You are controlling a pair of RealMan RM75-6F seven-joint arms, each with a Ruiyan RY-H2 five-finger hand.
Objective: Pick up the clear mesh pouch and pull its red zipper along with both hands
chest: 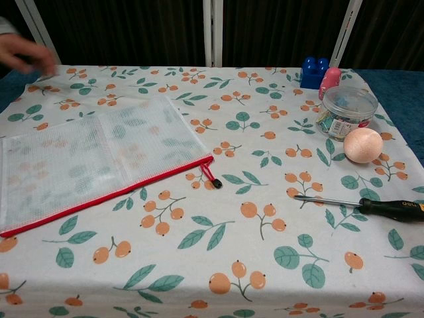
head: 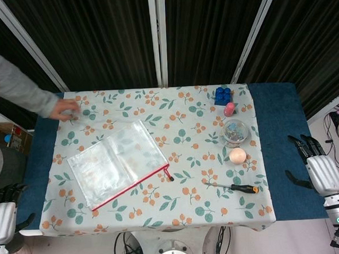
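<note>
The clear mesh pouch (head: pixel 117 162) (chest: pixel 93 156) lies flat on the floral tablecloth, left of centre. Its red zipper (head: pixel 133 187) (chest: pixel 109 195) runs along the near edge, and the pull tab with a black end (head: pixel 168 176) (chest: pixel 212 177) hangs off the right corner. My left hand (head: pixel 3 215) rests off the table's near-left corner, fingers apart and holding nothing. Beyond the table's right edge, my right hand (head: pixel 318 164) is likewise open and holds nothing. Neither hand appears in the chest view.
A person's arm and hand (head: pixel 62 109) (chest: pixel 26 53) reach onto the far-left corner of the cloth. On the right side stand a blue block (head: pixel 223 95), a pink piece (head: pixel 230 108), a clear lidded jar (head: pixel 236 132), an egg-like ball (head: pixel 237 155) and a screwdriver (head: pixel 233 187).
</note>
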